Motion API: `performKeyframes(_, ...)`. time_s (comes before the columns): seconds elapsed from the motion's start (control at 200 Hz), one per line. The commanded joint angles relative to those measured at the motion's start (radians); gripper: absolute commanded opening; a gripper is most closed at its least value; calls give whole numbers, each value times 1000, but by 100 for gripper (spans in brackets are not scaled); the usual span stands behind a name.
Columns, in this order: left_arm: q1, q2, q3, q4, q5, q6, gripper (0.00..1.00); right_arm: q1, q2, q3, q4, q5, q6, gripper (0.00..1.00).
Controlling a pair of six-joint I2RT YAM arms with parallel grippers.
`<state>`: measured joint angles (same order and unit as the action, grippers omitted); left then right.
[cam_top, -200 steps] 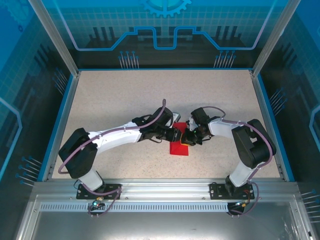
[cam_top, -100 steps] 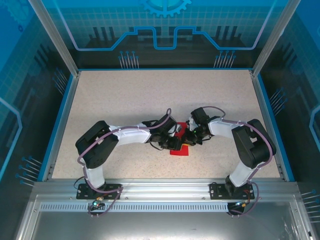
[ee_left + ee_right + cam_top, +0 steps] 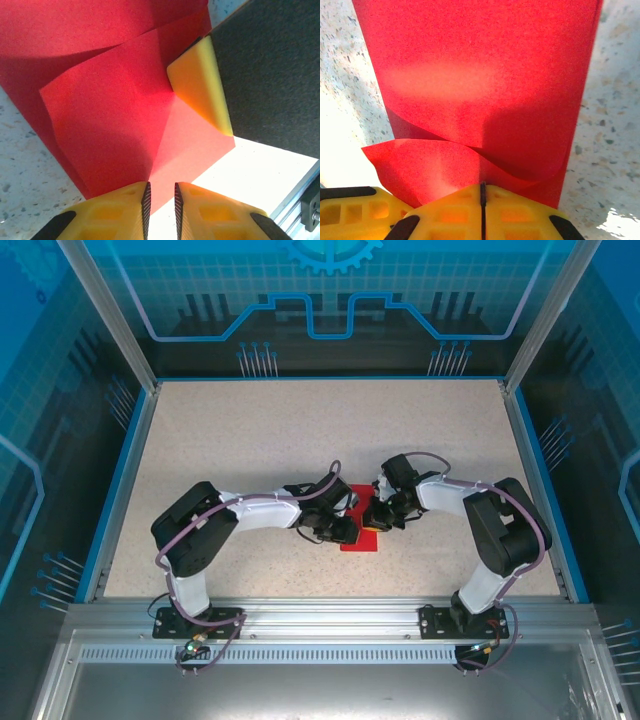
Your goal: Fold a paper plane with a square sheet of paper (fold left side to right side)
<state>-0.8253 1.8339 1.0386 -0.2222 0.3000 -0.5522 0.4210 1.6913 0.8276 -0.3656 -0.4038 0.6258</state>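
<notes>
**A:** Where is the thin bright red paper sheet (image 3: 360,540) (image 3: 110,115) (image 3: 485,75)?
**B:** On the speckled pale worktop (image 3: 220,440), toward the near edge. Blue see-through walls (image 3: 40,440) stand around.
**A:** How does it look?
**B:** Partly folded, with one flap curling up.
**A:** And the jaws?
**B:** The right jaws are closed tight on that flap's edge. The left jaws show a thin gap. I cannot tell if they pinch it.
</notes>
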Motion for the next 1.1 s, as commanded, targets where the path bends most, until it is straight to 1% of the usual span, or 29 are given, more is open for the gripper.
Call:
performKeyframes(0.0,7,25,-17,-29,-19,-15,23,9,25,16,-51,29,-17,8)
performKeyframes(0.53,5,15,-74,-60,-49,-9,19,10,28,22,-66,37,-23,8)
performKeyframes(0.705,3,-29,-124,-42,-20,-12,19,10,31,24,-67,37,-23,8)
performKeyframes(0.825,5,-90,-147,-41,-10,-27,19,10,33,25,-65,32,-24,8)
performKeyframes(0.965,17,-163,-134,-37,3,-49,20,10,33,27,-62,26,-23,8)
performKeyframes(1.09,23,-170,-91,-42,34,-42,21,10,36,34,-64,24,-21,8)
